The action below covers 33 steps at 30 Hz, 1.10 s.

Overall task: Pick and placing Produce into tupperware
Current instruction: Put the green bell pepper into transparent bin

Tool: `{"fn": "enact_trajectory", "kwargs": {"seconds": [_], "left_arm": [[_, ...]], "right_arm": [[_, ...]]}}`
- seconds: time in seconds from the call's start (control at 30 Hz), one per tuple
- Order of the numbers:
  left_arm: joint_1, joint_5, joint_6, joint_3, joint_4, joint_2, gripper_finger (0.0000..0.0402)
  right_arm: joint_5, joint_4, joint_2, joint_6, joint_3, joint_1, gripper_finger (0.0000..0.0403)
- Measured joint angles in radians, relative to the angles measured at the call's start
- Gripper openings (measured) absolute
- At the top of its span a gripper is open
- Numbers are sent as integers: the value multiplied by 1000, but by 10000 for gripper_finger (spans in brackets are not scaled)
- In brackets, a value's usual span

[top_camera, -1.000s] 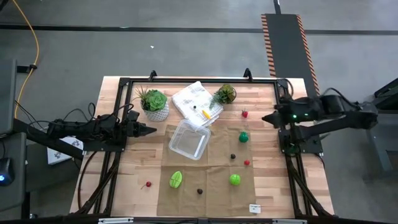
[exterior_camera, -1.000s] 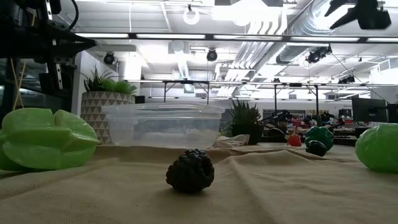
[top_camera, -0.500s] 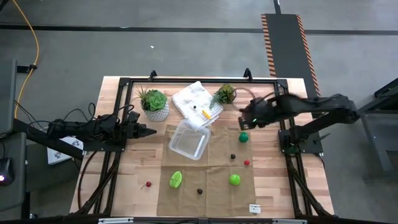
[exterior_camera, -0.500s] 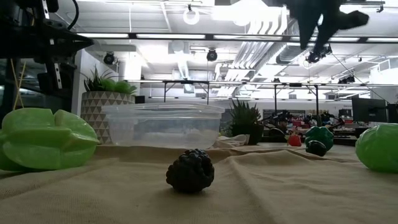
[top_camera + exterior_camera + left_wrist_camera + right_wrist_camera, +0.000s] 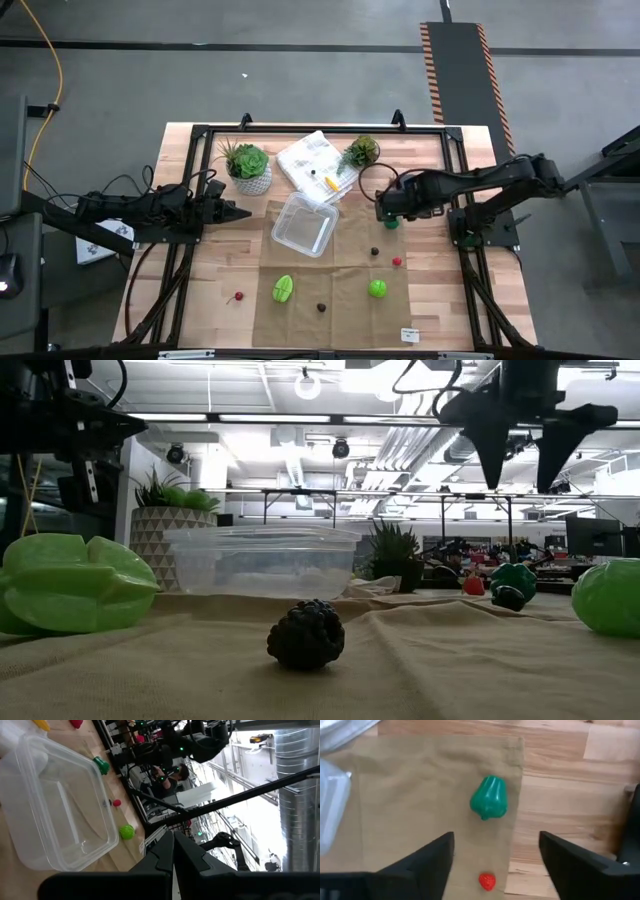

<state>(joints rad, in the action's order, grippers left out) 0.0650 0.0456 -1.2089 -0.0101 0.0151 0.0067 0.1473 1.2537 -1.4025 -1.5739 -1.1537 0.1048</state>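
Observation:
The clear square tupperware (image 5: 303, 224) stands empty on a tan cloth (image 5: 340, 300) mid-table. Toy produce lies scattered on the cloth: a green pepper (image 5: 489, 797), a red strawberry (image 5: 487, 881), a green apple (image 5: 378, 288), a green starfruit (image 5: 283, 289) and a dark berry (image 5: 306, 634). A red cherry (image 5: 238, 297) lies on the bare wood. My right gripper (image 5: 385, 205) hangs open above the pepper, pointing down, well clear of it, with its fingers (image 5: 490, 455) apart. My left gripper (image 5: 240, 211) waits shut at the table's left, pointing level toward the tupperware (image 5: 55, 810).
Two potted plants (image 5: 248, 165) (image 5: 361, 152) and a white plastic bag (image 5: 315, 160) with a yellow piece on it stand at the far side. A black frame (image 5: 320, 130) runs round the table. A small dark piece (image 5: 374, 251) lies near the strawberry.
My right gripper has swung in from the table's right edge toward the middle and come down. It has tipped from a slant to pointing down over the green pepper, and its fingers have spread wider. Nothing on the table has moved.

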Motion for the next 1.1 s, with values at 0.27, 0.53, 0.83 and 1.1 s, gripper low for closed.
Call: {"fn": "enact_trajectory", "kwargs": {"seconds": [0.27, 0.53, 0.83, 1.1], "left_arm": [[0, 11, 0, 0, 3, 0, 1], [0, 52, -1, 0, 12, 0, 1], [0, 52, -1, 0, 11, 0, 1], [0, 52, 0, 0, 11, 0, 1]], "right_arm": [[-82, -153, 0, -32, 139, -65, 320], [-152, -310, 0, 21, 236, -167, 314], [-208, -331, 0, 93, 269, -246, 314], [-240, -348, -56, 118, 269, -255, 313]]}}
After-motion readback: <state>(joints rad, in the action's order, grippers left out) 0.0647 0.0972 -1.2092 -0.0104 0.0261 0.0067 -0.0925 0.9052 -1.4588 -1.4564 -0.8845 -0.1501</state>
